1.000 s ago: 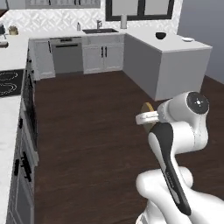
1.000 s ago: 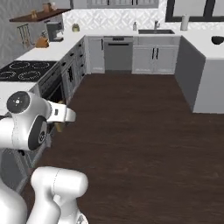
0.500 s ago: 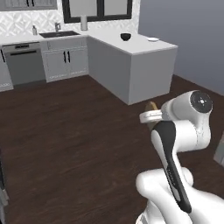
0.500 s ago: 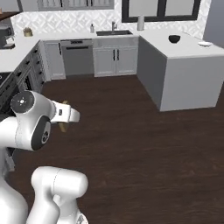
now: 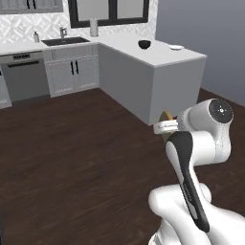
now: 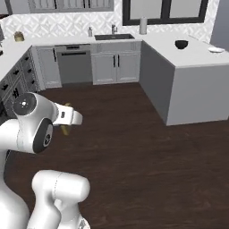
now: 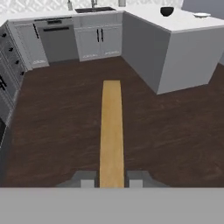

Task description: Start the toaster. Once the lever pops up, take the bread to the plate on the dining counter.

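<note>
My gripper is shut on the bread, a thin golden-orange slice seen edge-on that points forward over the dark floor. From the base views the bread peeks out beside the white hand, held well above the floor. The dining counter stands ahead to the right, white-topped with plain grey sides. On its far end lies the small white plate, far from the gripper. The toaster is out of view.
A dark bowl sits on the dining counter near the plate. Along the back wall run the sink counter, grey cabinets and a dishwasher. Drawer fronts line the left. Dark wood floor lies between.
The whole scene has shifted left in the base views: the base has turned, bringing the dining counter and plate nearer the middle. The bread stays in the gripper.
</note>
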Controlling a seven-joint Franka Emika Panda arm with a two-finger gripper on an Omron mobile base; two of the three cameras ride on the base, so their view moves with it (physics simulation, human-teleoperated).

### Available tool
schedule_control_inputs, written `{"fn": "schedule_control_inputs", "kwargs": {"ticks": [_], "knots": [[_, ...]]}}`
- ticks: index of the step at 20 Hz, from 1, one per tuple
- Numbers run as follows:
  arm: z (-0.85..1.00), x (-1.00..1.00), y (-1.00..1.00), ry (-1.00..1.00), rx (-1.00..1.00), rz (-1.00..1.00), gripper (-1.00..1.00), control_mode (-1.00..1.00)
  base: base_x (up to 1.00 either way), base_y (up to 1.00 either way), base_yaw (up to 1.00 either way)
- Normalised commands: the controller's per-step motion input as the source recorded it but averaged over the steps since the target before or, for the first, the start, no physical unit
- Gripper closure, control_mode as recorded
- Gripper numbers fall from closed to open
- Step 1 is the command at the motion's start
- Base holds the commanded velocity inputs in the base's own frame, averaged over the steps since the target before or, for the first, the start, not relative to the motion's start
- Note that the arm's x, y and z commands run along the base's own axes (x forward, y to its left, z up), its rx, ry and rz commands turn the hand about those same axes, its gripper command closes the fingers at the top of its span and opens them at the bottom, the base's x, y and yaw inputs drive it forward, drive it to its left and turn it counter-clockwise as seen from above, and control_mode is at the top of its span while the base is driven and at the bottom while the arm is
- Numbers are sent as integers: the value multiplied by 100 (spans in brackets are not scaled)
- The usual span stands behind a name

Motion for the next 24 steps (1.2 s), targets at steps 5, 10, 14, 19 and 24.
{"fn": "schedule_control_inputs", "kwargs": {"ticks": [5,10,14,19,24], "knots": [[0,0,0,0,0,0,100,100,100,-33,0],[0,0,0,0,0,0,100,100,100,-59,0],[0,0,0,0,0,0,100,100,100,-61,0],[0,0,0,0,0,0,100,100,100,-64,0],[0,0,0,0,0,0,100,100,100,-65,0]]}}
